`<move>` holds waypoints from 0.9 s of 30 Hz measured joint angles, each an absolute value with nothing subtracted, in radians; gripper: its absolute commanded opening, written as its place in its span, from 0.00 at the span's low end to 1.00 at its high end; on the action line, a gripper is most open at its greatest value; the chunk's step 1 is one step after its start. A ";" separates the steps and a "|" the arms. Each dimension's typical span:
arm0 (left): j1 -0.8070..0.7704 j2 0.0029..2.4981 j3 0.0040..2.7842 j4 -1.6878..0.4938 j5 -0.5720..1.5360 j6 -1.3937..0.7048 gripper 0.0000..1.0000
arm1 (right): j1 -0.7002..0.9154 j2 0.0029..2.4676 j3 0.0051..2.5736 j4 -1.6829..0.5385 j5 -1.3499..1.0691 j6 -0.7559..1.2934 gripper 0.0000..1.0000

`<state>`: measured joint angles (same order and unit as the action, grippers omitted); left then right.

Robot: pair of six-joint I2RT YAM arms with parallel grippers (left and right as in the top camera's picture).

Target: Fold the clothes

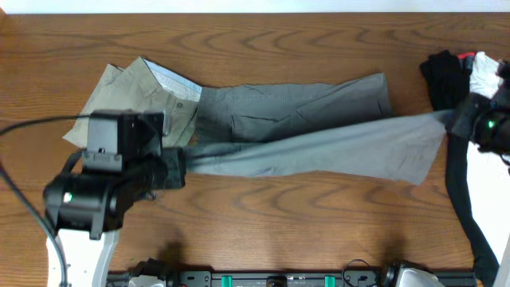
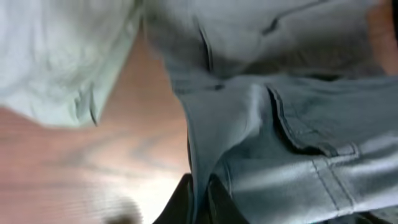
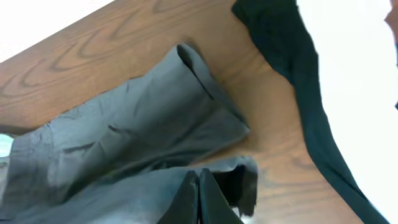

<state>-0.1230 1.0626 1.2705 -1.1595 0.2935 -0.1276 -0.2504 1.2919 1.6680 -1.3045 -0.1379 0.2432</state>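
Grey shorts lie stretched across the table, one leg flat at the back, the other pulled taut between my grippers. My left gripper is shut on the waist end of the grey shorts; cloth runs between its fingers. My right gripper is shut on the leg hem of the grey shorts, held up off the table; its fingers pinch the cloth. Khaki-beige shorts lie folded at the back left, partly under the grey ones, and show in the left wrist view.
A black garment lies at the back right, with a long black strip running down the right side; it also shows in the right wrist view. A white cloth sits beside it. A black rail runs along the table's front edge.
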 measured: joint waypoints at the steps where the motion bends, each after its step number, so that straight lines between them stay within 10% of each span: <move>1: -0.123 1.082 1.271 -1.138 0.289 -0.120 0.06 | -0.250 1.309 1.668 -1.291 -0.144 0.243 0.01; 27: -0.125 1.737 1.274 -0.516 0.208 -0.010 0.09 | -0.258 1.902 1.669 -0.751 -0.302 0.233 0.01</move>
